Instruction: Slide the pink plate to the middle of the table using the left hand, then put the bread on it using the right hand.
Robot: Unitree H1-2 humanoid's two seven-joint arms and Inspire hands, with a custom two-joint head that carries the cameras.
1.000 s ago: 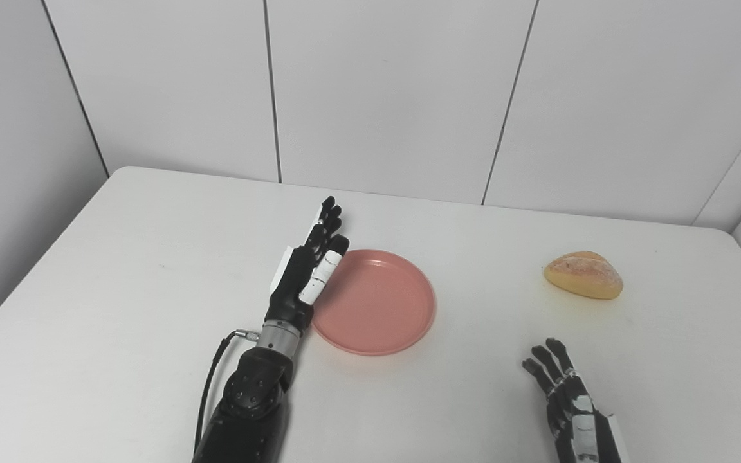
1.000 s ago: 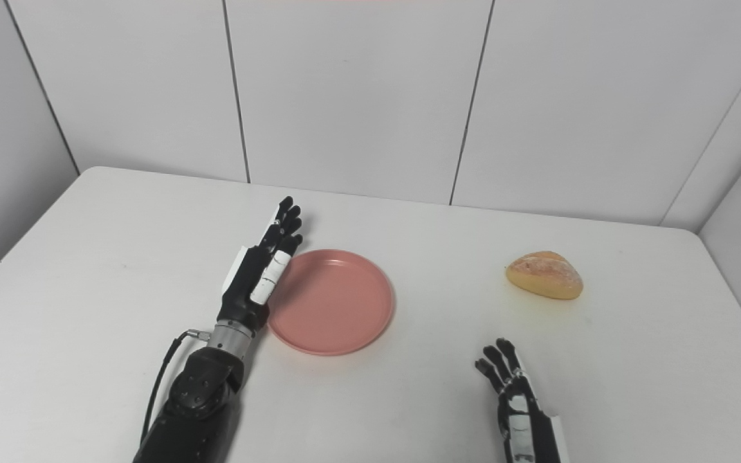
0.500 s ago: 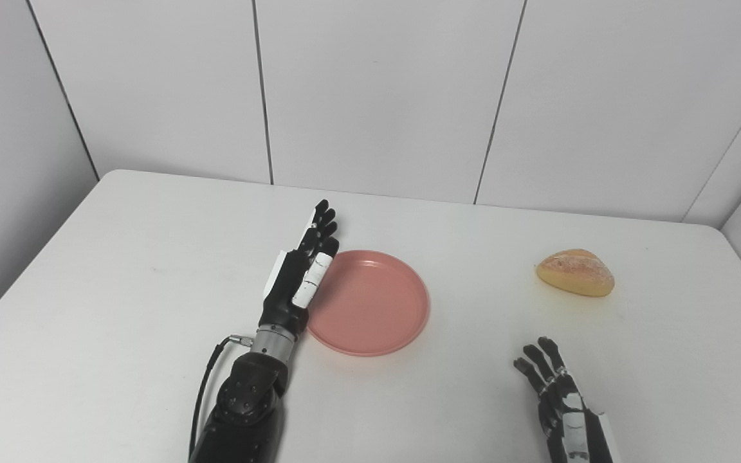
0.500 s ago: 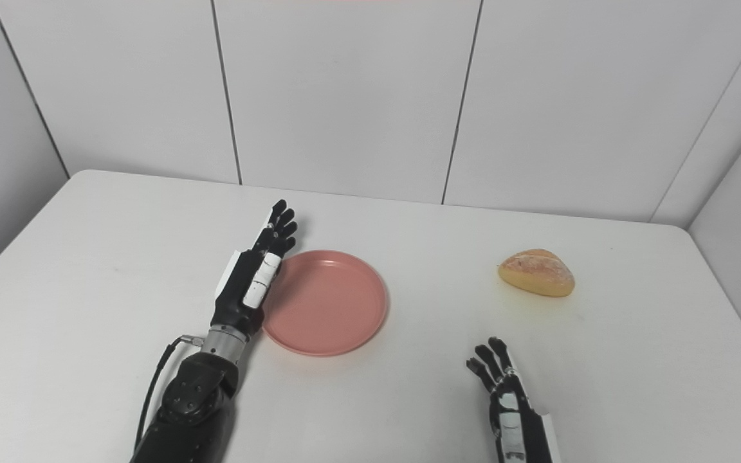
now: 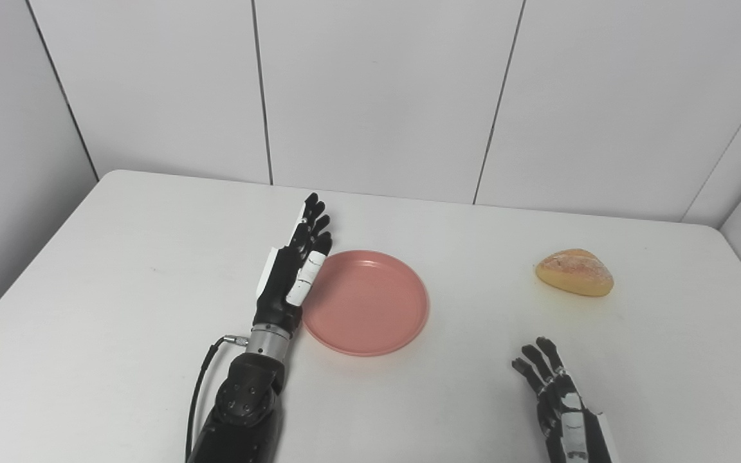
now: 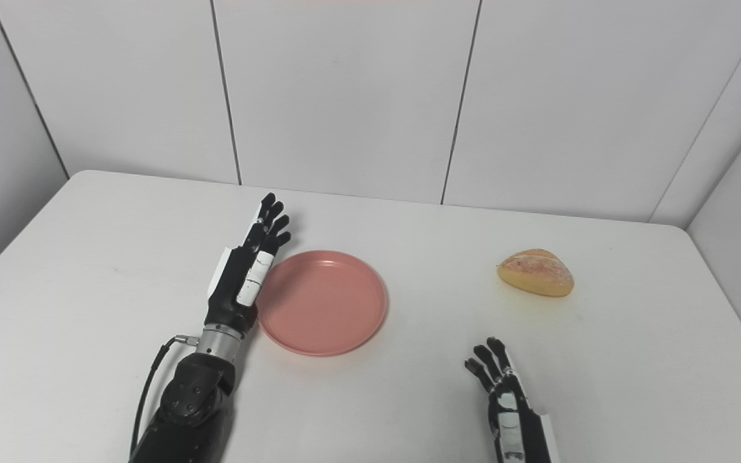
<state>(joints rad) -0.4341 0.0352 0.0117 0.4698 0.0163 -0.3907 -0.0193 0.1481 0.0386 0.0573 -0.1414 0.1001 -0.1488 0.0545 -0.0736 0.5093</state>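
Left hand [image 5: 293,276] backing off plate's [image 5: 370,305] 9 o'clock rim; slide judged done.
Fingers spread, empty; right hand [image 5: 554,395] likewise, bread [image 5: 575,272] untouched at 3 o'clock.

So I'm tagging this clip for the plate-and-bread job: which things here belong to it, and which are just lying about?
Part of the job:
pink plate, empty, near the table's middle
bread, on the table right of the plate
left hand, open, at the plate's left rim
right hand, open, near the front edge

Just there:
table, nothing else on it
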